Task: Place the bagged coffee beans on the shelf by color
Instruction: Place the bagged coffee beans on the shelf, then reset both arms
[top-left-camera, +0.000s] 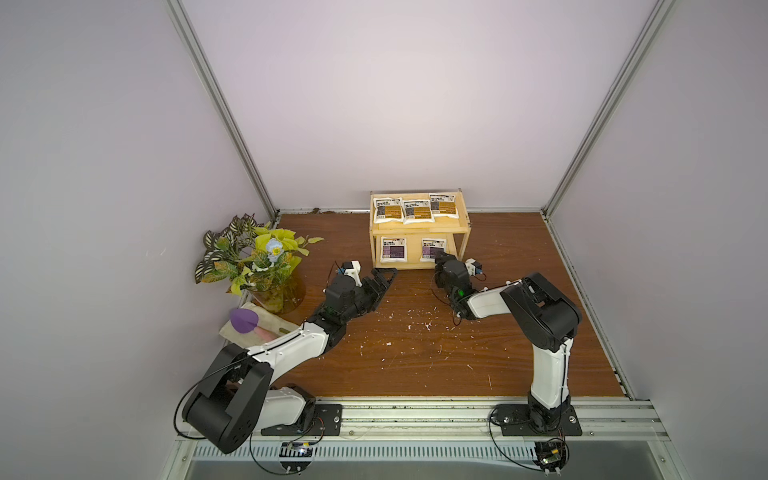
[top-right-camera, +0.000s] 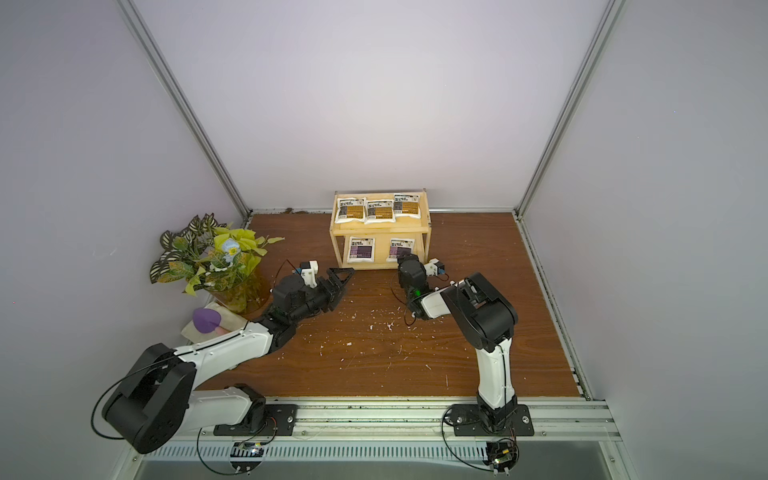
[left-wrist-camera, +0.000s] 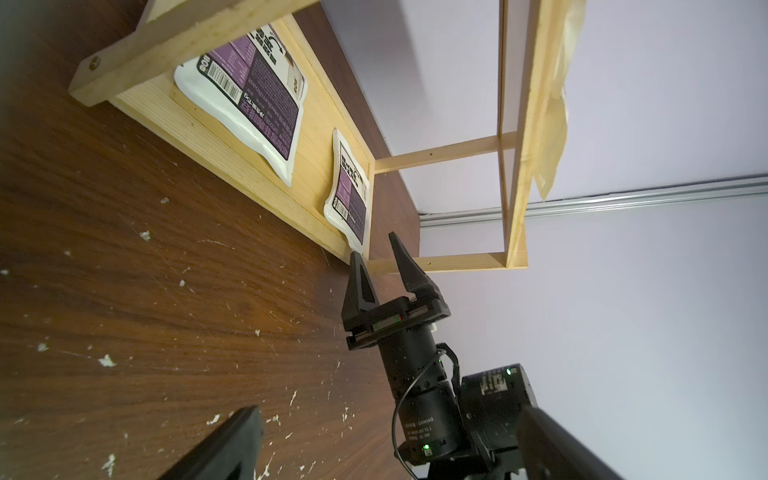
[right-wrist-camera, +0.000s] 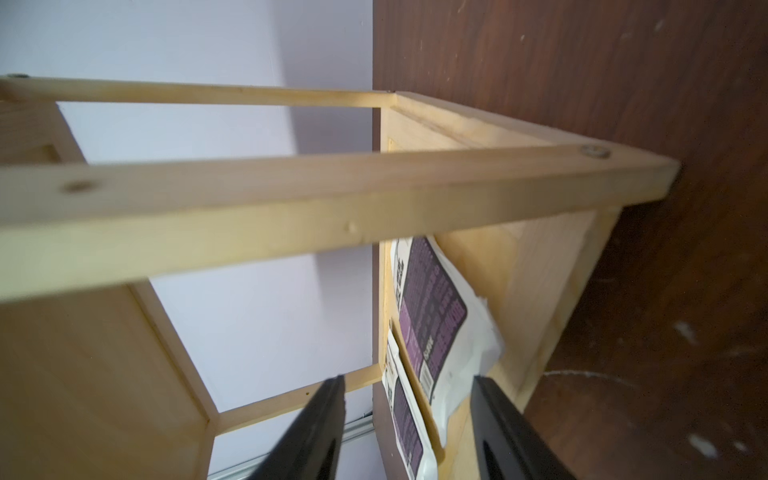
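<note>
Shelf (top-left-camera: 415, 227) held every bag: three orange pouches (top-left-camera: 417, 211) above, two purple below. Right gripper (left-wrist-camera: 374, 245), jaws moderately apart and empty, stood just before the right purple pouch (top-left-camera: 432, 248), whose length ran away from it; the wide-open left gripper (top-left-camera: 384, 275) was farther.

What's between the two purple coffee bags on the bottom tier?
Nothing: bare shelf board separates one purple bag from the other purple bag, seen in the left wrist view.

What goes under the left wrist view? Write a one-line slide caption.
Right gripper, jaws open, at the lower tier of the shelf beside one purple pouch, second purple pouch further along.
</note>
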